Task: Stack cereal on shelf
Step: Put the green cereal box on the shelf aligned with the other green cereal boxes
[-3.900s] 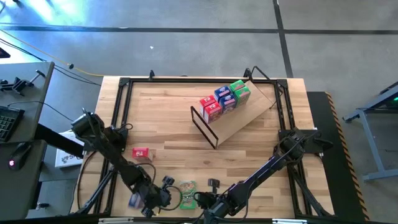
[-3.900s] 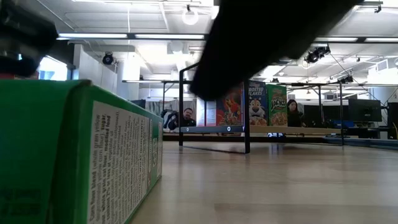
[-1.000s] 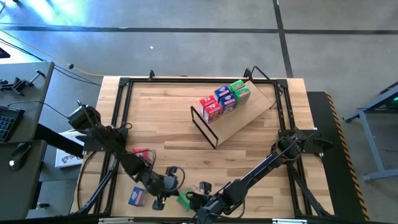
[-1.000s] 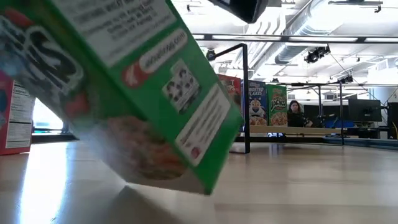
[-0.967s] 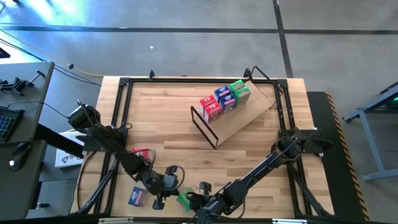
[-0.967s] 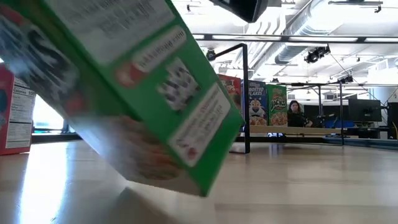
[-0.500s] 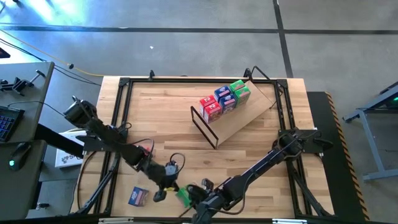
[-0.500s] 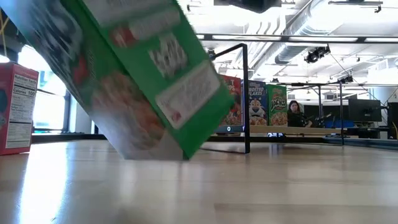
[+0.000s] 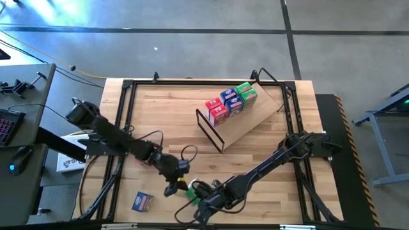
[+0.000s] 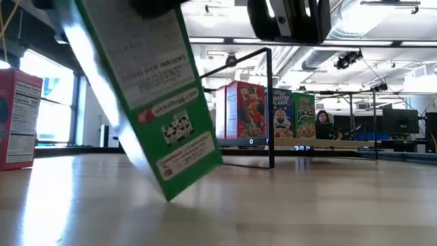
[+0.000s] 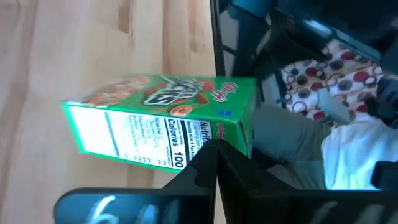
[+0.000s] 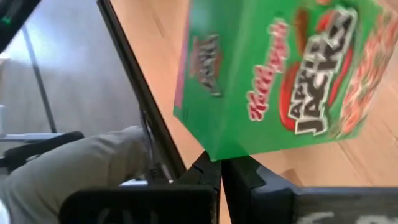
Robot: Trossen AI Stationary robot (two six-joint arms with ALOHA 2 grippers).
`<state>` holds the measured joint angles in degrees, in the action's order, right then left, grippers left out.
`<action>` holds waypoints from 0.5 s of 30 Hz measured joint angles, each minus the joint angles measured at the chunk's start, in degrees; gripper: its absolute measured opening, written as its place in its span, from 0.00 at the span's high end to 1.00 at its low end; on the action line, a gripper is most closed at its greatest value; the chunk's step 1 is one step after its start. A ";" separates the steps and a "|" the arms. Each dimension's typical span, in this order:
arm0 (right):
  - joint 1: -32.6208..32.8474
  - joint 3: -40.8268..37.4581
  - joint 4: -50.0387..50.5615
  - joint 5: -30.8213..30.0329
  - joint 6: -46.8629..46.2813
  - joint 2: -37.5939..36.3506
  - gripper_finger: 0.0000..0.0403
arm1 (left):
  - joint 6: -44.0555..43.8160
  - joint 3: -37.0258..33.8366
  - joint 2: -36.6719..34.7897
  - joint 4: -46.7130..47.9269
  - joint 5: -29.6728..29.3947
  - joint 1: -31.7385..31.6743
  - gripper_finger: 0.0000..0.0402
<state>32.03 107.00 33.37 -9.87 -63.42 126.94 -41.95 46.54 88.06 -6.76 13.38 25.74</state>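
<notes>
A green cereal box (image 9: 189, 191) stands tilted near the table's near edge, between my two grippers. In the low view the green box (image 10: 160, 102) leans with its lowest corner (image 10: 168, 198) at the table; I cannot tell whether it touches. My left gripper (image 9: 174, 185) is on its left and my right gripper (image 9: 199, 197) on its right. Both look shut. The slanted shelf (image 9: 249, 124) holds several red, blue and green boxes (image 9: 230, 102) against its black wire frame. My left gripper has its shut fingertips (image 11: 214, 149) in front of the lower edge of the box's nutrition side panel (image 11: 180, 152), slanting in from the table's far left. I cannot tell whether they touch it. My right gripper has its shut fingertips (image 12: 219, 163) right at a corner of the box's printed front (image 12: 208, 152), coming from the table's right. I cannot tell whether they touch it.
A blue box (image 9: 142, 202) lies flat near the front left corner. A red box (image 10: 17, 119) stands at the left. Black frame rails (image 9: 121, 128) border the tabletop. A person sits beyond the near edge (image 11: 280, 143), another in the room behind (image 10: 321, 124).
My left gripper has moved toward the table's far and right edges, away from the blue box. My right gripper has moved a little toward the far edge. The green box has moved away from the near edge and turned about, and now leans on one lower corner.
</notes>
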 joint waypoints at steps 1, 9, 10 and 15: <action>-0.01 -0.02 0.03 0.05 -0.18 -0.30 0.99 | -0.02 0.00 -0.23 0.00 0.81 -0.69 1.00; -0.56 0.00 3.54 -0.69 -0.20 -2.63 1.00 | 1.53 0.19 -2.52 1.18 4.34 -4.13 0.99; -0.71 0.00 4.37 -0.89 -0.31 -2.59 1.00 | 1.55 0.22 -2.50 2.12 4.45 -4.22 0.99; -1.24 -0.15 6.44 -1.51 -0.62 -2.57 1.00 | 3.11 0.11 -1.54 6.70 4.53 -4.38 0.94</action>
<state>30.79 106.85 39.81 -11.38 -64.04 124.37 -38.84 46.65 86.52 -0.06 17.91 21.37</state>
